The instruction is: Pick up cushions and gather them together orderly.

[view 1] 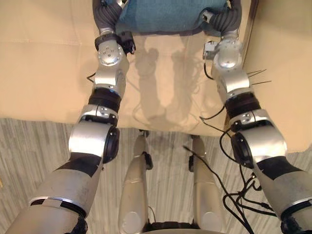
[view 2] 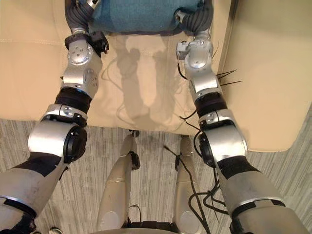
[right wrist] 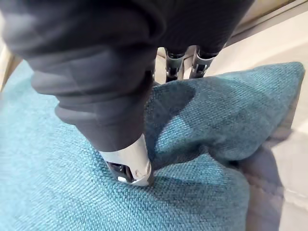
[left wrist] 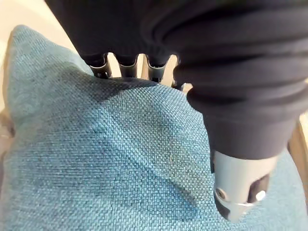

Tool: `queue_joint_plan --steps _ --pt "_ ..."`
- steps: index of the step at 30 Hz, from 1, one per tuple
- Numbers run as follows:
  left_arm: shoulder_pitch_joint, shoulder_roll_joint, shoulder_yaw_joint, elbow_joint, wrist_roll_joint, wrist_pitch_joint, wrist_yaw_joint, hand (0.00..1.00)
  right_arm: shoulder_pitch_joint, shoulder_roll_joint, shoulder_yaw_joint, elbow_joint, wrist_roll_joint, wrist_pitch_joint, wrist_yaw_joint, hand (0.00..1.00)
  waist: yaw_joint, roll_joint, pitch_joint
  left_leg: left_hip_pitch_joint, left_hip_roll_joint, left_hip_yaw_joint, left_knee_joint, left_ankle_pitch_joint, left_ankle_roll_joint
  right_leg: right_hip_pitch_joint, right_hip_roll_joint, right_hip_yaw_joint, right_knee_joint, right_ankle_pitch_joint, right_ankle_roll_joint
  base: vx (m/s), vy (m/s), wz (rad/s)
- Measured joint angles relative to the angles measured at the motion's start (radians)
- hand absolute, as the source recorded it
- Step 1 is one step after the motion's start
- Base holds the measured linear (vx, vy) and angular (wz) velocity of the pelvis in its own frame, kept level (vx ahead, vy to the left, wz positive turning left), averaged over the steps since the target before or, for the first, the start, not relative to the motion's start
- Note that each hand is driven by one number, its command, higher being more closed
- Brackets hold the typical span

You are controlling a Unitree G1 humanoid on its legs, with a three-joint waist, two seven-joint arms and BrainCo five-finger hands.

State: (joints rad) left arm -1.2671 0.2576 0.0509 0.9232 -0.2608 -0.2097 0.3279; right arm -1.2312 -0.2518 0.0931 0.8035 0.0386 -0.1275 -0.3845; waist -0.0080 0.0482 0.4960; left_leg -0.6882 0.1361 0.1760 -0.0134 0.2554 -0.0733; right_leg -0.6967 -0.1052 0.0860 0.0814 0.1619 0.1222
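Left eye view, teal cushion (view 1: 165,17) between left hand (left wrist: 238,187), right hand (right wrist: 127,166)

I see both arms stretched forward, left hand (left wrist: 240,192) and right hand (right wrist: 127,166) each spread open at the cushion (left wrist: 96,168).

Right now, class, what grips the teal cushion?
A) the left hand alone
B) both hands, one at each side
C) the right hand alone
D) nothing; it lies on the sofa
D: the left hand and the right hand are each spread open, and the teal cushion lies on the sofa.
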Motion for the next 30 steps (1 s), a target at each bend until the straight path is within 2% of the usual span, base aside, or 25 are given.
queue_joint_plan --steps 4,7,9,10,12,13,15,17,18,20,23,26,30 --pt "0.07 0.046 -0.001 -0.051 -0.001 0.004 -0.009 0.0 0.079 -0.008 0.027 -0.086 0.0 -0.009 0.026 0.0 0.009 0.0 0.0 0.004 0.011 0.008 0.014 -0.004 -0.005 -0.013 0.018 0.007 0.038 -0.013 -0.001 -0.08 -0.015 -0.1" --pt "0.191 0.093 -0.004 -0.224 -0.001 0.0 -0.02 0.0 0.239 -0.037 0.033 -0.303 0.005 -0.029 0.062 0.0 0.025 0.0 0.0 0.049 0.022 0.021 0.015 -0.002 -0.002 0.021 0.024 0.015 0.047 -0.017 -0.004 -0.06 -0.028 -0.12" --pt "0.355 0.133 -0.005 -0.392 -0.001 -0.03 -0.022 0.0 0.43 -0.059 0.022 -0.508 0.011 -0.059 0.087 0.0 0.023 -0.002 -0.001 0.122 0.027 0.018 0.027 -0.017 -0.009 0.094 0.024 0.009 0.06 -0.037 -0.01 -0.02 -0.043 0.03" --pt "0.407 0.137 -0.005 -0.432 -0.001 -0.041 -0.023 0.0 0.486 -0.063 0.018 -0.553 0.011 -0.07 0.095 0.0 0.024 -0.003 -0.002 0.143 0.028 0.018 0.035 -0.027 -0.008 0.118 0.024 0.007 0.062 -0.045 -0.01 0.01 -0.067 0.07" --pt "0.578 0.136 -0.005 -0.521 -0.001 -0.068 -0.039 0.0 0.665 -0.068 0.008 -0.645 0.013 -0.103 0.125 0.0 0.026 -0.007 -0.05 0.17 0.034 0.015 0.081 -0.068 -0.011 0.156 0.031 0.002 0.085 -0.072 -0.015 0.03 -0.071 0.04" --pt "0.703 0.127 -0.004 -0.564 -0.001 -0.074 -0.058 0.0 0.79 -0.065 0.0 -0.679 0.021 -0.117 0.157 0.0 0.027 -0.009 -0.098 0.179 0.037 0.015 0.105 -0.097 -0.018 0.173 0.031 0.001 0.094 -0.09 -0.016 0.06 -0.08 0.01" --pt "0.877 0.095 -0.005 -0.595 -0.001 -0.082 -0.087 0.0 0.964 -0.053 -0.014 -0.693 0.032 -0.128 0.2 0.0 0.033 -0.01 -0.139 0.226 0.039 0.015 0.128 -0.128 -0.019 0.23 0.031 -0.001 0.094 -0.111 -0.015 0.07 -0.056 0.01" --pt "1.1 0.038 -0.01 -0.598 0.0 -0.08 -0.153 0.0 1.198 -0.02 -0.047 -0.689 0.031 -0.13 0.269 0.0 0.042 -0.016 -0.194 0.288 0.039 0.016 0.138 -0.162 -0.021 0.296 0.029 -0.002 0.09 -0.138 -0.021 0.08 -0.028 0.01" --pt "1.15 0.026 -0.012 -0.597 0.0 -0.079 -0.169 0.0 1.25 -0.012 -0.053 -0.683 0.031 -0.13 0.285 0.0 0.043 -0.019 -0.206 0.301 0.039 0.016 0.138 -0.167 -0.02 0.31 0.028 -0.002 0.089 -0.145 -0.02 0.1 -0.029 -0.01" --pt "1.3 -0.015 -0.016 -0.515 0.022 -0.077 -0.237 0.0 1.379 0.021 -0.075 -0.553 0.028 -0.13 0.346 0.0 0.04 -0.036 -0.26 0.353 0.038 0.016 0.136 -0.181 -0.025 0.363 0.028 -0.005 0.083 -0.16 -0.02 0.09 -0.023 0.01" --pt "1.401 -0.056 -0.016 -0.318 0.067 -0.051 -0.3 0.0 1.437 0.049 -0.105 -0.328 -0.02 -0.117 0.389 0.0 0.023 -0.051 -0.315 0.43 0.035 0.017 0.121 -0.195 -0.032 0.443 0.024 -0.009 0.054 -0.172 -0.017 0.08 -0.009 0.01" --pt "1.44 -0.081 -0.006 -0.173 0.137 -0.019 -0.334 0.0 1.476 0.051 -0.128 -0.192 -0.083 -0.096 0.404 0.0 0.021 -0.055 -0.355 0.5 0.027 0.02 0.08 -0.196 -0.033 0.504 0.019 -0.01 0.031 -0.173 -0.017 0.04 0.001 0.0" --pt "1.491 -0.092 0.003 -0.143 0.204 -0.011 -0.363 0.0 1.526 0.051 -0.156 -0.118 -0.121 -0.081 0.411 0.0 0.021 -0.058 -0.395 0.587 0.018 0.024 0.044 -0.194 -0.034 0.574 0.013 -0.014 0.018 -0.185 -0.019 0.01 0.001 0.01"
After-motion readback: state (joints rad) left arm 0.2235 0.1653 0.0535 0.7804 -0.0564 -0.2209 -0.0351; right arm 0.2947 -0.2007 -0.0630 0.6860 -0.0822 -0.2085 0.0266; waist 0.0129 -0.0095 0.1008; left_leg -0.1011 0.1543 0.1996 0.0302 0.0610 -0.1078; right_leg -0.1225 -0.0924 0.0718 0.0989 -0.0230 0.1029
